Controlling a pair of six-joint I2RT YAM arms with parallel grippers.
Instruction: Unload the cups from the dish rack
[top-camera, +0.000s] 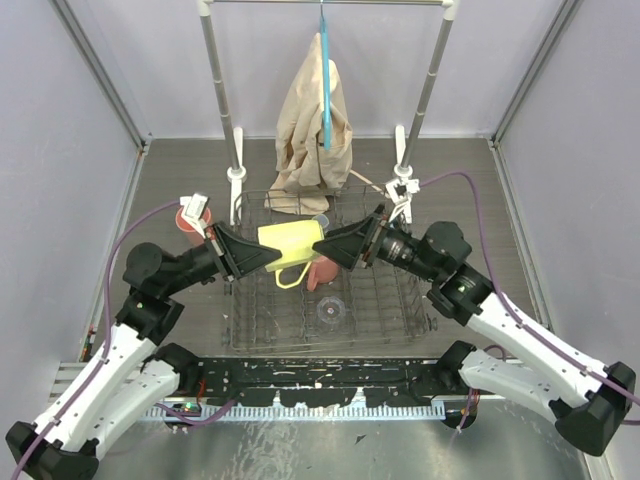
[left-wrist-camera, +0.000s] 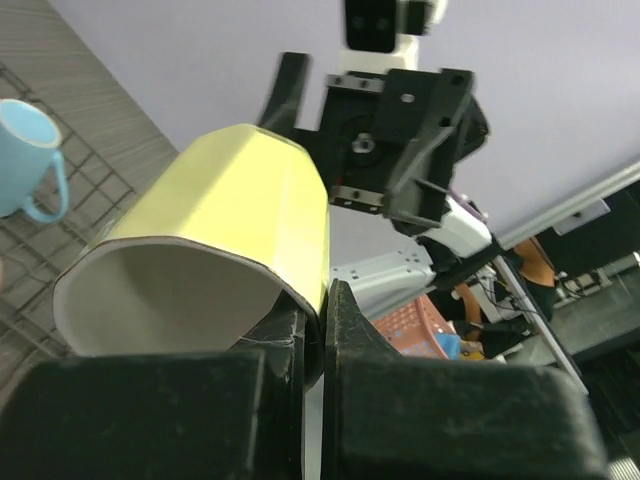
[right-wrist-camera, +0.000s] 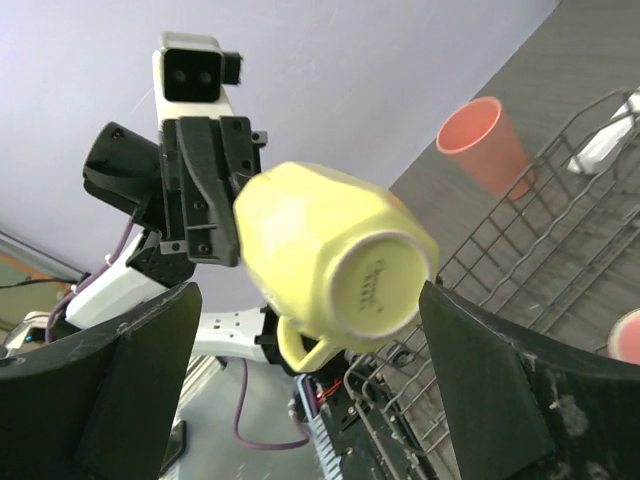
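Dish rack (top-camera: 258, 322) with pink mug (top-camera: 321, 273), clear glass (top-camera: 331, 312)

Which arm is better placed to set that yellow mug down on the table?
Left, probably. The left claw is pinched shut on the rim of the yellow mug, while the right claw stands open around its base, gripping nothing.

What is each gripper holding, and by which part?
The left gripper pinches the yellow mug by its wall at the rim. The right gripper holds nothing; it stands open around the mug's base.
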